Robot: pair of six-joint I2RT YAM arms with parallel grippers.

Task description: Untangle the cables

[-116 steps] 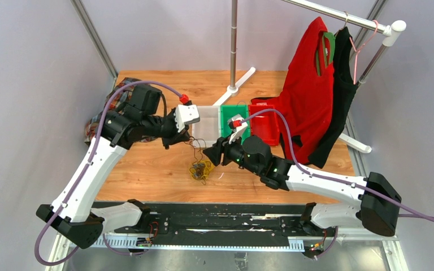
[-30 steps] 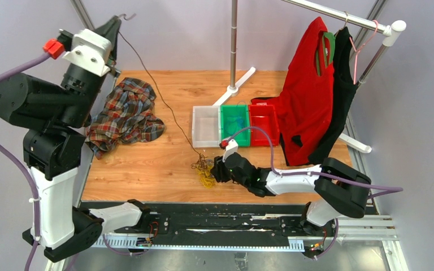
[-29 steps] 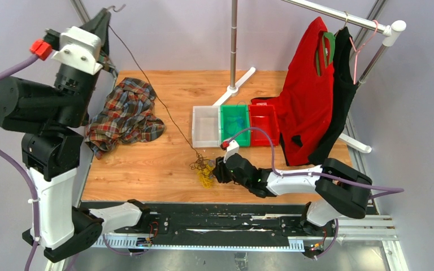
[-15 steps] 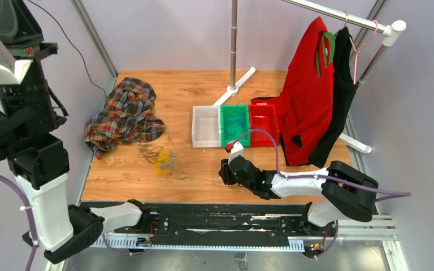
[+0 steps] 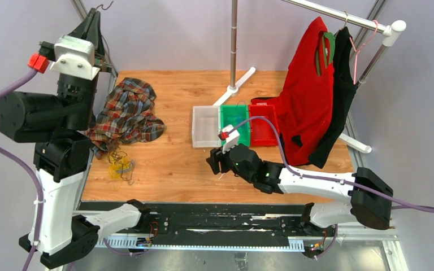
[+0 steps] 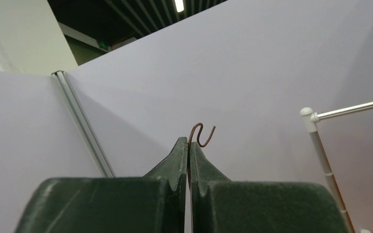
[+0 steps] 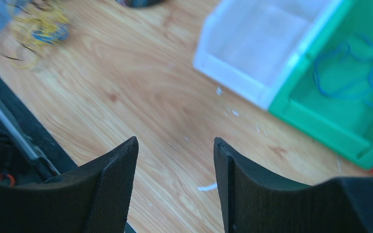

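Note:
The cables [image 5: 120, 165] are a small yellow, blue and dark tangle on the table's left, just in front of the plaid shirt; they also show in the right wrist view [image 7: 41, 24] at the top left. My left gripper [image 5: 95, 16] is raised high at the left and shut on a thin dark wire, whose curled end [image 6: 201, 135] sticks out above the shut tips [image 6: 189, 145]. The wire runs down toward the tangle. My right gripper [image 5: 212, 164] is open and empty [image 7: 175, 143] over bare wood in front of the bins, far from the tangle.
A plaid shirt [image 5: 125, 116] lies at the left. White [image 5: 205, 127], green [image 5: 235, 121] and red [image 5: 264, 124] bins stand mid-table; the green one [image 7: 320, 111] holds a blue cable [image 7: 364, 73]. Red and black garments [image 5: 311, 90] hang on a rack at the right. A pole [image 5: 233, 45] stands behind.
The tangle has slid left across the table to the plaid shirt, trailing the wire in my left gripper. My left arm has shifted. My right gripper has come down, empty.

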